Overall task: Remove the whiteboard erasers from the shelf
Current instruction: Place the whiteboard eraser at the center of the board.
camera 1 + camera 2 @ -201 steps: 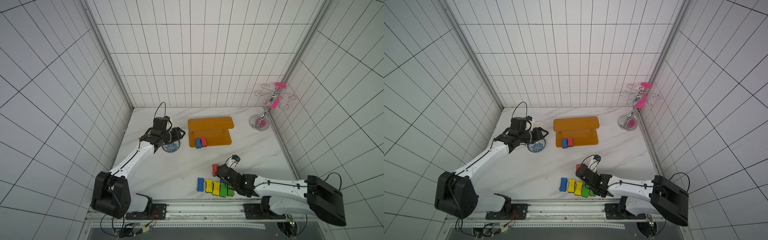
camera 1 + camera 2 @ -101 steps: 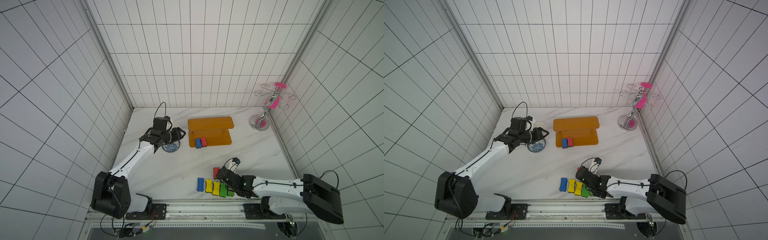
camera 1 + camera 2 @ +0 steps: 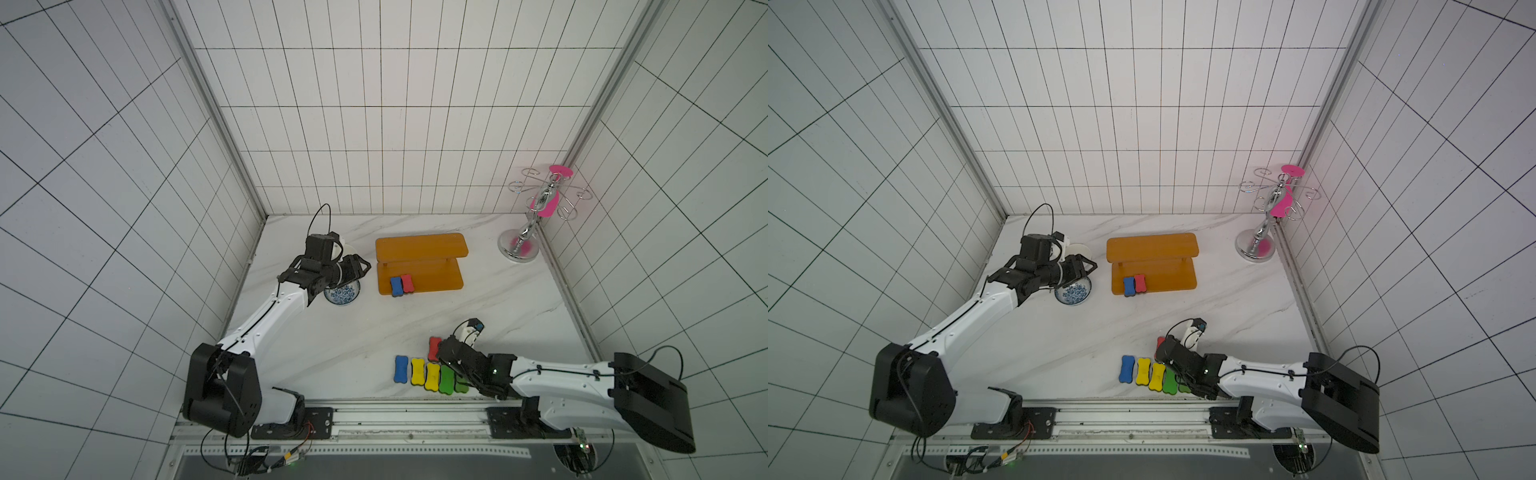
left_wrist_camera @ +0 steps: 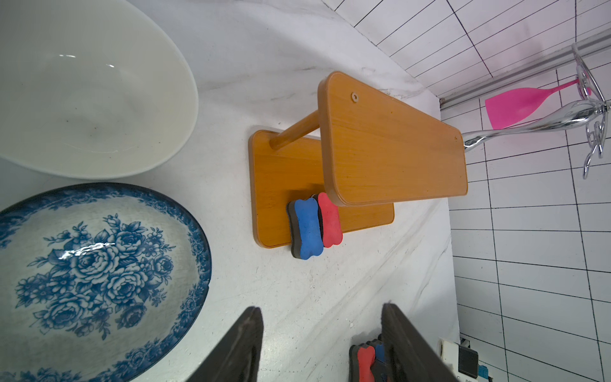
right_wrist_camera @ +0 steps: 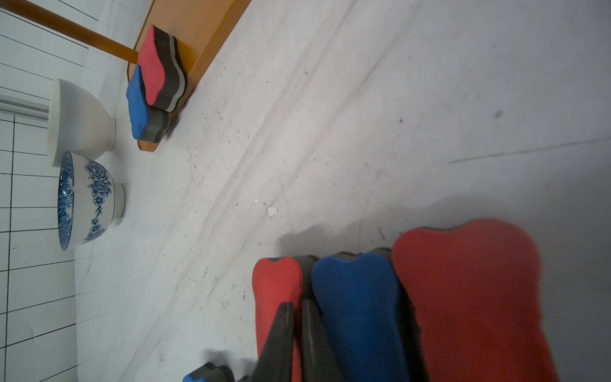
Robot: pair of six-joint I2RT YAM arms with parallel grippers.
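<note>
Parting its fingers a little, the narrow, empty right hand (image 5: pixel 296 306) rests beside the row of foam erasers (image 3: pixel 432 376), low in frame. The left hand (image 4: pixel 320 309) waits wide, empty. A blue bone-shaped foam eraser (image 4: pixel 307 228) and a red one (image 4: pixel 330 221) remain on the orange wooden shelf (image 4: pixel 393 145), mid-frame.

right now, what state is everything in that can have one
shelf: upright, top board bare
blue eraser: on lower board, overhanging its edge
red eraser: on lower board beside it
table erasers: off the shelf, lying flat
patterned bowl: upright, empty
white bowl: upright, empty
pink glass: hanging upside down on rack
left jaws: open, empty
right jaws: almost shut, nothing between them
</note>
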